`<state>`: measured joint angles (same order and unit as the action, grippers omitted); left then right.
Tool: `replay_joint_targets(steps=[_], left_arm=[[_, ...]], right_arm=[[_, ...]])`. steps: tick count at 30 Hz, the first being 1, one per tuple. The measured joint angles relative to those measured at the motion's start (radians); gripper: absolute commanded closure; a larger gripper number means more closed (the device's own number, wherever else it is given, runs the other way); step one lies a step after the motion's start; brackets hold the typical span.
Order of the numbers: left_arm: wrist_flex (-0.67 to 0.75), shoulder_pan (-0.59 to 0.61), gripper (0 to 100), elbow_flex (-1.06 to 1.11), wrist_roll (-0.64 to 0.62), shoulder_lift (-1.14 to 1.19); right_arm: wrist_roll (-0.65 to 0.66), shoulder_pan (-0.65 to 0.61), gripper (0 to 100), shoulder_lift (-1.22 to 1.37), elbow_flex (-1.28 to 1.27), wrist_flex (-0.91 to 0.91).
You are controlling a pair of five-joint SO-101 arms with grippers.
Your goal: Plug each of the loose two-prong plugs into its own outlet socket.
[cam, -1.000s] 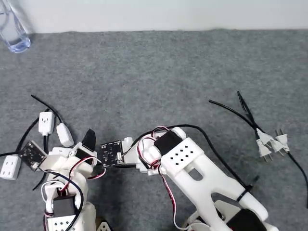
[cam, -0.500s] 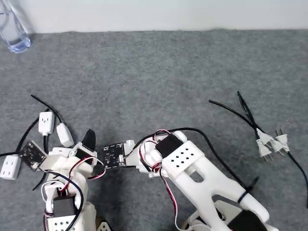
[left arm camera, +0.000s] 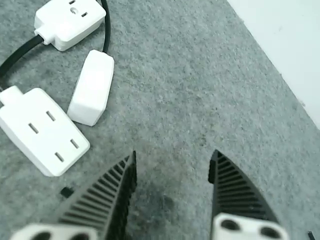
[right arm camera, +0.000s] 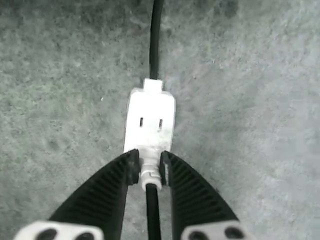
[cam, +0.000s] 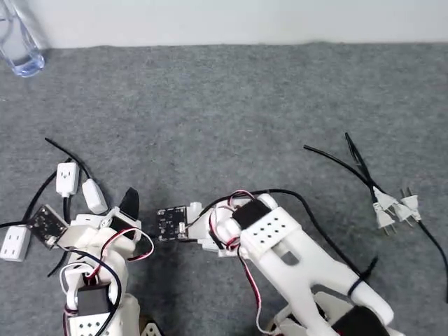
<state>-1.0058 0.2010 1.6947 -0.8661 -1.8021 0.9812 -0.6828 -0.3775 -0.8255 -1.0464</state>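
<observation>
My right gripper (right arm camera: pixel 148 160) is shut on the white neck of a two-prong plug (right arm camera: pixel 150 179). The plug's black cord runs back between the fingers. The plug sits against the end of a white outlet socket (right arm camera: pixel 150 122) on the grey mat; two slots show on the socket's face. In the high view the right arm (cam: pixel 273 234) covers this spot. Three loose plugs (cam: pixel 385 211) (cam: pixel 408 204) lie at the far right. My left gripper (left arm camera: pixel 175 185) hangs open over bare mat, beside three white outlet sockets (left arm camera: pixel 70 22) (left arm camera: pixel 92 87) (left arm camera: pixel 42 132).
The left arm (cam: pixel 91 280) stands at the front left with sockets (cam: pixel 66 178) (cam: pixel 14 243) and black cords around it. A clear glass (cam: pixel 21 52) sits in the far left corner. Black cords (cam: pixel 336 164) trail from the loose plugs.
The right arm has drawn back a little toward the front and right in the high view. The left arm, the sockets and the loose plugs have stayed put.
</observation>
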Motion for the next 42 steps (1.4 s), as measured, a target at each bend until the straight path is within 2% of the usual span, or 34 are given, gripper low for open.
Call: replay_joint_targets(steps=[17,19,23,25,32,42], left_arm=[[0.0,0.0,77,0.0,0.0,0.0],[0.0,0.0,77,0.0,0.0,0.0],[0.0,0.0,77,0.0,0.0,0.0],[0.0,0.0,77,0.0,0.0,0.0],[0.0,0.0,77,0.0,0.0,0.0],[0.0,0.0,77,0.0,0.0,0.0]], right_arm=[[0.0,0.006,98.2,0.083,0.028,0.017],[0.0,0.006,93.2,0.098,0.064,-0.029],[-0.023,0.006,73.0,0.164,0.16,-0.17],[-0.049,0.011,69.2,0.17,0.192,-0.232],[-0.044,0.003,79.5,0.183,0.25,-0.305],[-0.044,-0.003,80.1,0.183,0.25,-0.307]])
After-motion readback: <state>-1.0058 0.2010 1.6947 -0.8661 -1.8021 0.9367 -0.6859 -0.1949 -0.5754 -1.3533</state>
